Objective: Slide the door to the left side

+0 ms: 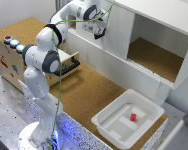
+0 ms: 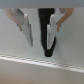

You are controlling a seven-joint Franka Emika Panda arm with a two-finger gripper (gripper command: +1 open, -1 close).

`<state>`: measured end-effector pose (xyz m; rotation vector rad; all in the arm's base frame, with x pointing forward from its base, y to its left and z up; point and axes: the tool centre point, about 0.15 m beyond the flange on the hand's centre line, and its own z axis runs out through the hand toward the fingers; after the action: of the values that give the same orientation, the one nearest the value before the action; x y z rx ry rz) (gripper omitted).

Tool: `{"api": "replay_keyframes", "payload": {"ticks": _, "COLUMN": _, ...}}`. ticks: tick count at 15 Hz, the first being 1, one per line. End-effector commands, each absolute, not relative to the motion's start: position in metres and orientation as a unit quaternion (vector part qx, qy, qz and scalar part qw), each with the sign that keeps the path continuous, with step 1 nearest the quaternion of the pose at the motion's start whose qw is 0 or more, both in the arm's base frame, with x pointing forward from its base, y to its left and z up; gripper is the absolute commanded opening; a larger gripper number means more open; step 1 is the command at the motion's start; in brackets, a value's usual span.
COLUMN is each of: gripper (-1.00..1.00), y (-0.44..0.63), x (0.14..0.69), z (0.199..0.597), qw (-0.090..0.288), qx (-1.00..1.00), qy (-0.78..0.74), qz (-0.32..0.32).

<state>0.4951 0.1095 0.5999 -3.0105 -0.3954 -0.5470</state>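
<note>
Fingers [image 2: 27, 27] of the gripper [image 2: 42, 27] fill the near part of the wrist view, one on each side of the door's black handle [image 2: 46, 30], spread apart with white panel showing between only the wrist view's left finger and the bar; they do not appear to clamp it, and whether either pad touches it cannot be told.

From the exterior view the door [image 1: 114, 27] stands over the cabinet's [image 1: 159, 15] half toward the exterior view's left, and the gripper [image 1: 98, 25] is up against its front face. Toward the exterior view's right the cabinet's other half is open, showing a brown cork floor [image 1: 154, 57] inside.

Below and toward the exterior view's left a wooden drawer [image 1: 69, 64] with a black handle stands pulled out of a wooden box [image 1: 9, 57], whose top carries round buttons [image 1: 14, 42]. Cork covers the table [image 1: 89, 90]. Near the front a white bin [image 1: 126, 120] holds a small red block [image 1: 133, 117]. White arm links [image 1: 41, 60] rise from the base, with a green cable [image 1: 59, 75] running along them.
</note>
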Motion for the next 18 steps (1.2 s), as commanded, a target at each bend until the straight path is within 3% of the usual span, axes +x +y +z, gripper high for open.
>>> {"api": "replay_keyframes", "payload": {"ticks": 1, "gripper": -1.00, "y": 0.136, "x": 0.464, "z": 0.587, "qw": -0.013, "qx": -0.963, "qy": -0.121, "qz": -0.242}}
{"api": "replay_keyframes", "payload": {"ticks": 4, "gripper": -1.00, "y": 0.144, "x": 0.460, "z": 0.592, "qw": -0.011, "qx": -0.962, "qy": -0.121, "qz": -0.246}}
{"api": "replay_keyframes", "payload": {"ticks": 5, "gripper": 1.00, "y": 0.142, "x": 0.457, "z": 0.596, "qw": -0.010, "qx": -0.961, "qy": -0.114, "qz": -0.251}}
{"api": "replay_keyframes", "payload": {"ticks": 11, "gripper": 1.00, "y": 0.112, "x": 0.441, "z": 0.600, "qw": -0.007, "qx": -0.960, "qy": -0.078, "qz": -0.268}}
{"api": "replay_keyframes", "payload": {"ticks": 18, "gripper": 1.00, "y": 0.097, "x": 0.458, "z": 0.589, "qw": -0.016, "qx": -0.964, "qy": -0.061, "qz": -0.257}}
